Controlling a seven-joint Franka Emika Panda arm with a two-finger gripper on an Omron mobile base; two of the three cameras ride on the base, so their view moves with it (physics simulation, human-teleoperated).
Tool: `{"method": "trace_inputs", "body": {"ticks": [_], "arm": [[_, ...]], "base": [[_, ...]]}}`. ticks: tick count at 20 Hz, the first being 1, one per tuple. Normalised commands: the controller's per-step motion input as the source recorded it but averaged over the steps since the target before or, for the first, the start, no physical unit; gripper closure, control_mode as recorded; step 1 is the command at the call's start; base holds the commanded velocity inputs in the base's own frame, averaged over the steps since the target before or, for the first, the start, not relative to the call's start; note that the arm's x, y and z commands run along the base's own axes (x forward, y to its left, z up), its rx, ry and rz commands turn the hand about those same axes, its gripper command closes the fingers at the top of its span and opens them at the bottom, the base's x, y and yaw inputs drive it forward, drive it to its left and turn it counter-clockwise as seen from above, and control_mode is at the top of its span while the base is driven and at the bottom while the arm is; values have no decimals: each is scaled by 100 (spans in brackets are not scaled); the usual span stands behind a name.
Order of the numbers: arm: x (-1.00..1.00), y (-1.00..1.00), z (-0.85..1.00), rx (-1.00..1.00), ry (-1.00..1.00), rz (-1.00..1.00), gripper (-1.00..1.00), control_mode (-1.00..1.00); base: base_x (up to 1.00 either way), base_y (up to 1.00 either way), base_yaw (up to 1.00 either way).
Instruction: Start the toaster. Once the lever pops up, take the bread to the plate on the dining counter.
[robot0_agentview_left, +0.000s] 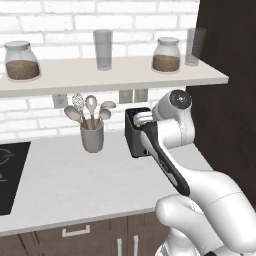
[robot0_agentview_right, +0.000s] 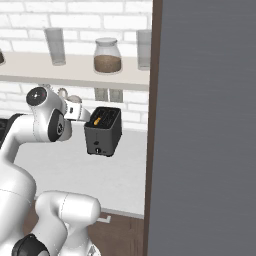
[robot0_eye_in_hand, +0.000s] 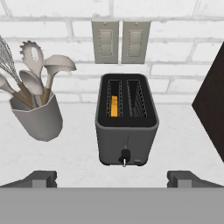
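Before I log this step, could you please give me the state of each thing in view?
toaster: upright on the worktop, untouched.
bread: down in the left slot.
gripper: open, empty, short of the toaster.
utensil cup: upright, holding utensils.
jars: lidded, part full.

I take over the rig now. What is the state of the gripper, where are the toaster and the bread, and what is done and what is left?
Gripper: open, empty, facing the toaster's narrow front, apart from it.
Toaster: upright on the grey worktop, beside the utensil cup, below the wall switches.
Bread: sunk in the left slot as the hand view shows it, orange edge visible.
Done: gripper lined up with the toaster.
Left: start the toaster, wait for the pop-up, carry the bread to the plate.
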Motion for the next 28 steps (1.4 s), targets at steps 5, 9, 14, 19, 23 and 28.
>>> {"method": "trace_inputs", "body": {"ticks": [5, 9, 14, 19, 23, 28], "arm": [[0, 0, 0, 0, 0, 0, -100, -100], [0, 0, 0, 0, 0, 0, -100, -100], [0, 0, 0, 0, 0, 0, -100, -100], [0, 0, 0, 0, 0, 0, -100, -100], [0, 0, 0, 0, 0, 0, -100, -100], [0, 0, 0, 0, 0, 0, -100, -100]], "base": [[0, 0, 0], [0, 0, 0], [0, 0, 0], [0, 0, 0], [0, 0, 0], [0, 0, 0]]}}
